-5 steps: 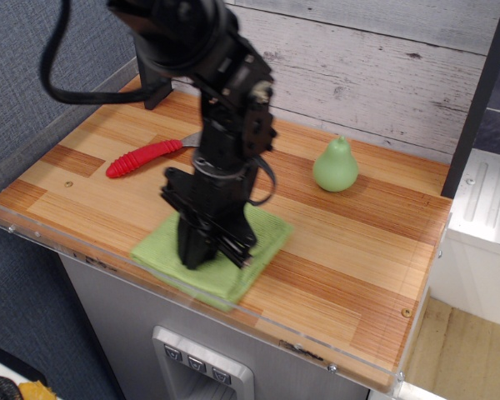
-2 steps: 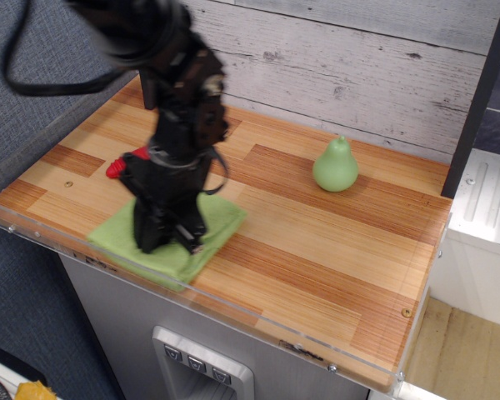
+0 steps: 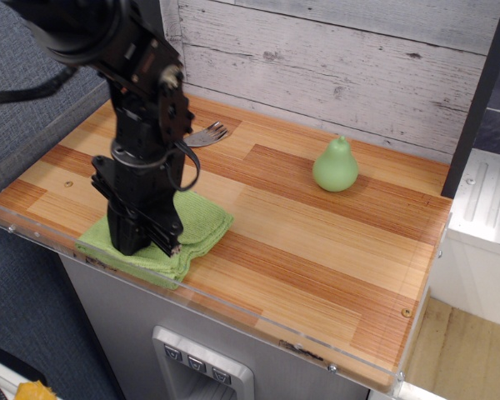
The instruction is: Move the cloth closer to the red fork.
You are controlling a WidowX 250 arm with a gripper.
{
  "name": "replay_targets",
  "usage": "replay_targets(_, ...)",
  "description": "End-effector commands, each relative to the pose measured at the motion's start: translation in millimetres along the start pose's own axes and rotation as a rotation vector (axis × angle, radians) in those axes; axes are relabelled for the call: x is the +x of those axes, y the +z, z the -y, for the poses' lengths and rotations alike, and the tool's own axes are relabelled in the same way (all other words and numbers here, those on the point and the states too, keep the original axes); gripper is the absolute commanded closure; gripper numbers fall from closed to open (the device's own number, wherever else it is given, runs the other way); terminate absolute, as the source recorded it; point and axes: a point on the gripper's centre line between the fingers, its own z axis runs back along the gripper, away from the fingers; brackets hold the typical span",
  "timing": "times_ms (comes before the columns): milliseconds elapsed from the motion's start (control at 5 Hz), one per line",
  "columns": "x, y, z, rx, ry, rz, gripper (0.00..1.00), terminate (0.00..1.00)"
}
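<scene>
**Cloth at front-left edge, gripper on top of it**

The cloth point(image 3: 196, 229) lies at the front-left of the wooden counter point(image 3: 342, 242), its near edge just at the clear front lip and its right side bunched into a fold. Likely rumpled because the gripper point(image 3: 142, 242) bears down on it from above, tips sunk in the fabric. Whether the jaws pinch the cloth or just press on it, cannot tell (tips hidden against the dark body). Of the red fork point(image 3: 208, 133) only the silver pronged head shows, behind the arm; the red handle is blocked by it, so the fork sits just beyond the cloth's back edge, exact gap unclear. Arm pose: near vertical, wrist pointing straight down, cable looping off its right side. Green pear point(image 3: 334, 165) stands well apart, untouched. Task looks close to done.
</scene>
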Motion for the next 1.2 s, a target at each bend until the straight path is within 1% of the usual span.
replay_targets(0,6,27,-5,0.019,0.028,0.096,0.0,0.0)
replay_targets(200,7,35,-11,0.026,0.068,0.11,0.0,0.0)
replay_targets(600,12,66,-10,0.026,0.097,0.175,0.0,0.0)
replay_targets(800,26,84,-9,0.021,0.211,0.201,0.0,0.0)
replay_targets(1000,52,101,-6,-0.044,0.123,0.291,0.0,0.0)
